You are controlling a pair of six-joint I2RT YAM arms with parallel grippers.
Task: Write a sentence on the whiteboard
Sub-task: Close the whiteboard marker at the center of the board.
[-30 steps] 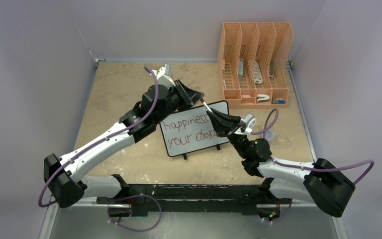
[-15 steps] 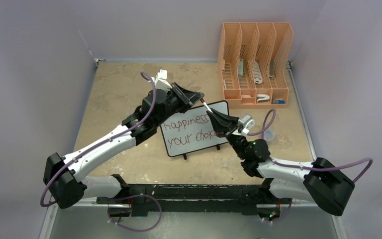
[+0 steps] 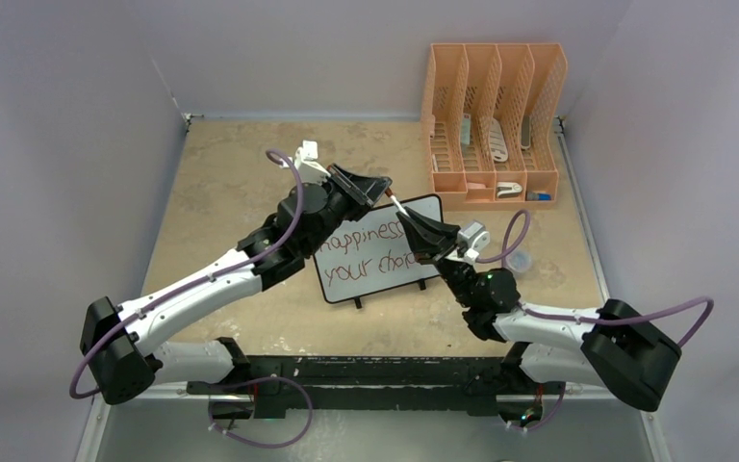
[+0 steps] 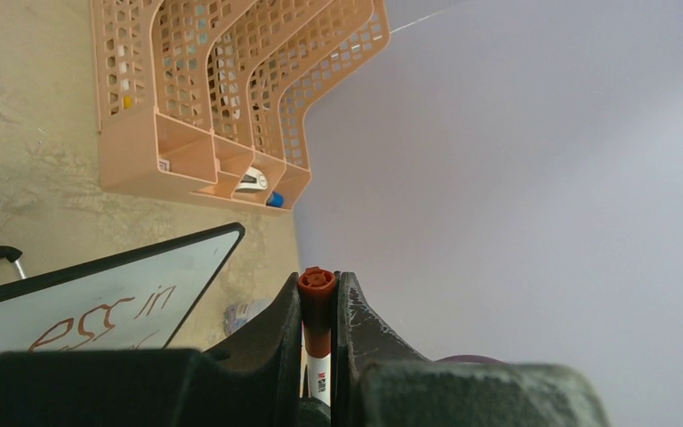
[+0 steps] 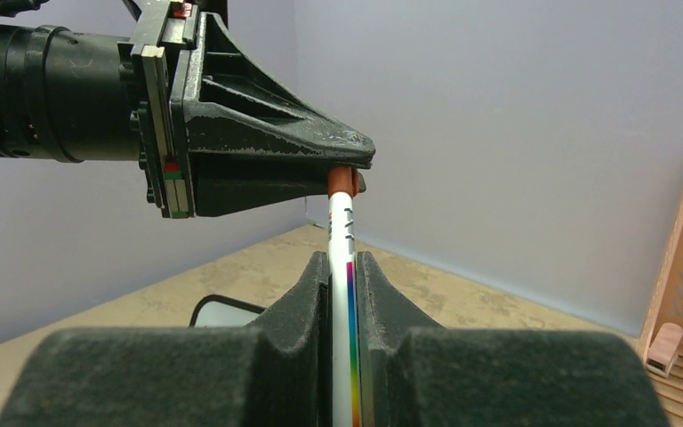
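table (image 3: 212, 192): tan, mottled top with pale walls around it; it carries the whiteboard near its middle.
file organizer (image 3: 448, 96): peach mesh, four upright slots, behind and to the right of the whiteboard and apart from it; small white items lie in the slots, too small to name.
whiteboard (image 3: 366, 248): white, black-framed, rounded corners, propped on small black feet, turned at a slant to the table edge.
left gripper (image 3: 385, 189): above the middle of the whiteboard's top edge; fingers narrow, pinched on the cap.
right gripper (image 5: 344, 267): over the whiteboard's right end, covering part of it in the top view; fingers narrow, clamped on the marker barrel.
sentence (image 3: 358, 237): dark red-brown handwriting in two lines on the whiteboard. The top view shows "happiness" above "your cho", the rest hidden behind the right gripper; the left wrist view shows "in" after the first word.
marker (image 3: 399, 207): white barrel with a rainbow stripe, held above the whiteboard, spanning the gap between the two grippers.
cap (image 4: 317, 286): red-brown, on the marker's end, between the left fingers.
translucent round item (image 3: 523, 260): on the table just right of the whiteboard; what it is cannot be told.
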